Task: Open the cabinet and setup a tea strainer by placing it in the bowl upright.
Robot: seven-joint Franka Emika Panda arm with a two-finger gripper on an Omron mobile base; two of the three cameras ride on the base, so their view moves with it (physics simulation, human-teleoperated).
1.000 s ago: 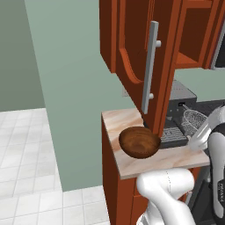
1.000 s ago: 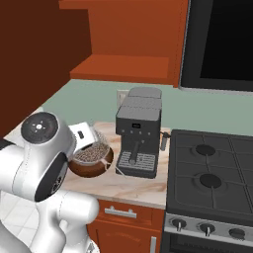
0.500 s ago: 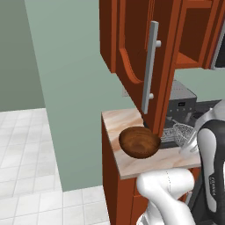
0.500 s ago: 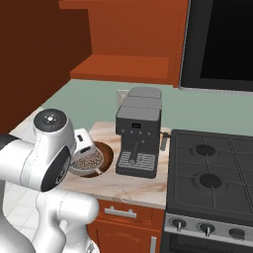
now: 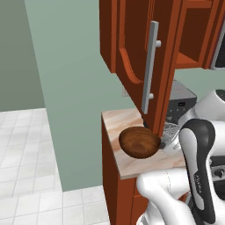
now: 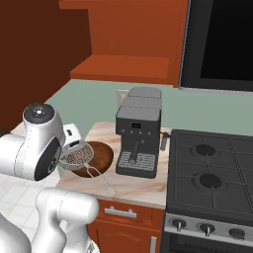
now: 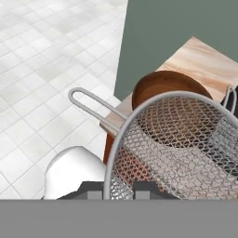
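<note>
Fingers (image 7: 118, 187) shut tight on tea strainer (image 7: 179, 144) rim. Strainer raised beside wooden bowl (image 7: 169, 90). Keep it level, move it over the bowl, then lower slowly into bowl middle.

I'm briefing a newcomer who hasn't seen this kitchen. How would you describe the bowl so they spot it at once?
Find the marble counter left of the stove. On it stands a grey coffee machine, and the bowl sits just left of that, below the open cabinet door. It is round, dark brown wood with visible grain, unlike the silver mesh tea strainer held near it.
</note>
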